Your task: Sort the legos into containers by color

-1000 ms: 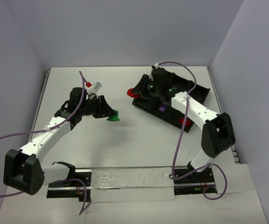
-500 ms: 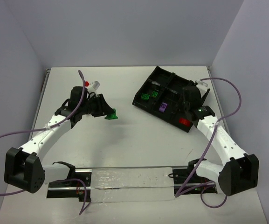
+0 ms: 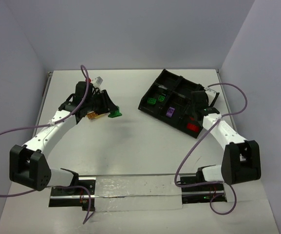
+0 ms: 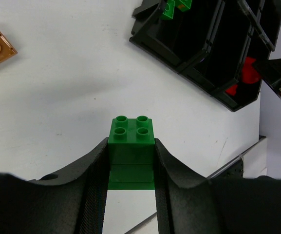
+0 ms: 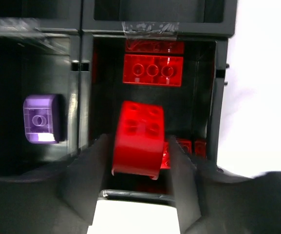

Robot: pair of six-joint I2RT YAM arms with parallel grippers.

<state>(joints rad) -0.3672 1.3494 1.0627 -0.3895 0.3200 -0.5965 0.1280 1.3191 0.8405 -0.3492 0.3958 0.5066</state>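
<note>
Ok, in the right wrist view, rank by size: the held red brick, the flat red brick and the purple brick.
1. Held red brick, though nearest the camera.
2. Flat red brick and purple brick look alike; not ranked.

**Tray at right rear, arms well apart**

- The tray [image 3: 163,77] sits on the table [image 3: 145,146] at right rear, askew, with one corner toward the back wall.
- The left gripper [image 4: 131,161] is over the table left of centre, well apart from the tray. The left-held brick [image 4: 131,134] is clamped between its fingers.
- The loose plate [image 3: 94,116] lies on the table just left of that brick.
- The right gripper [image 5: 136,146] is above the tray's near right compartment, with the right-held brick [image 5: 138,131] between its fingers.
- The long brick [image 5: 153,69] lies in that compartment, at its far end.
- The lone brick [image 5: 42,119] is in the next compartment to the left.
- The pair of bricks [image 3: 151,101] lies at the tray's left end.
</note>
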